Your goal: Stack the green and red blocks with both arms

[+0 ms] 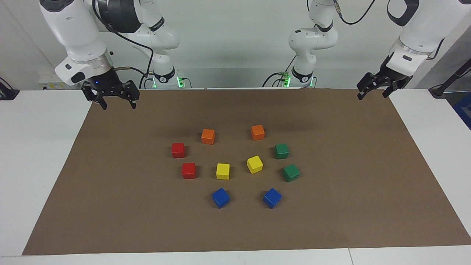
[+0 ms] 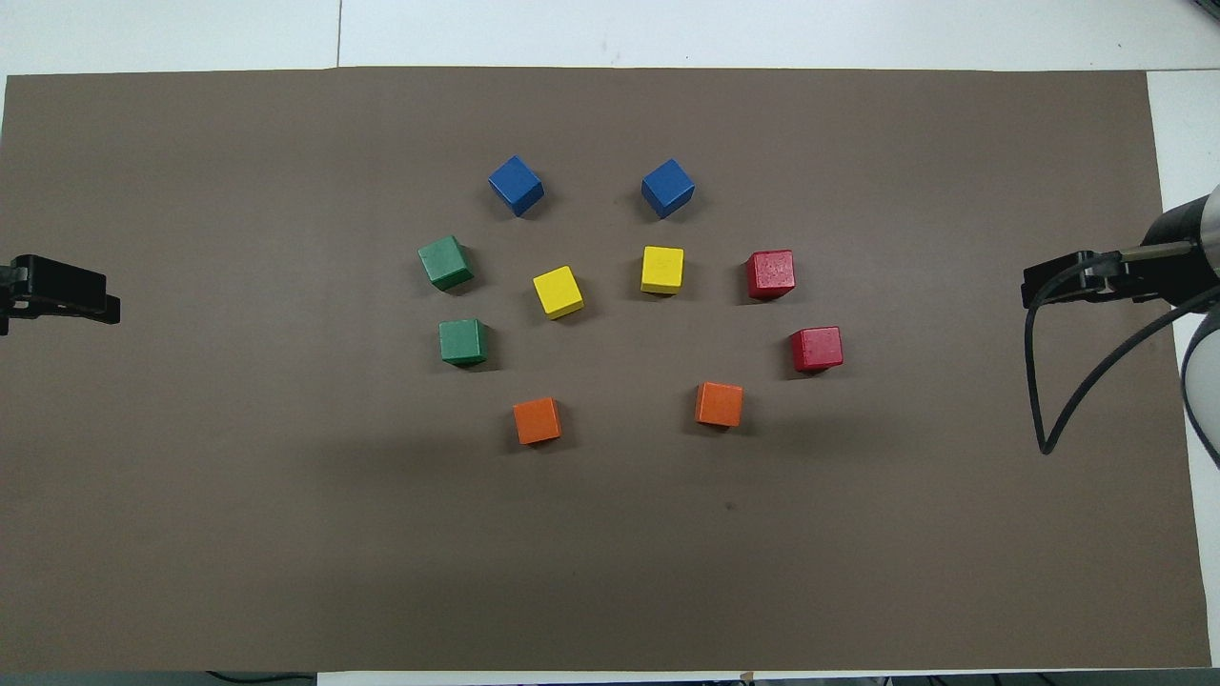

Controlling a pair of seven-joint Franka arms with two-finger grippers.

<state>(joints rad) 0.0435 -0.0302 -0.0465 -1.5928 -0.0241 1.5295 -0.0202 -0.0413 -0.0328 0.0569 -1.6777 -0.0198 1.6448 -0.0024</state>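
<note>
Black right gripper was seen upper left of the facing view, fingers spread wide, nothing held, over the brown mat edge. Left gripper was seen upper right, likewise open w/ nothing held. Both arms were parked, well apart from the cubes. Red blocks were set centre-left of that view, green blocks centre-right; none stacked. Orange cubes, yellow cubes & blue cubes were grouped between them.
</note>
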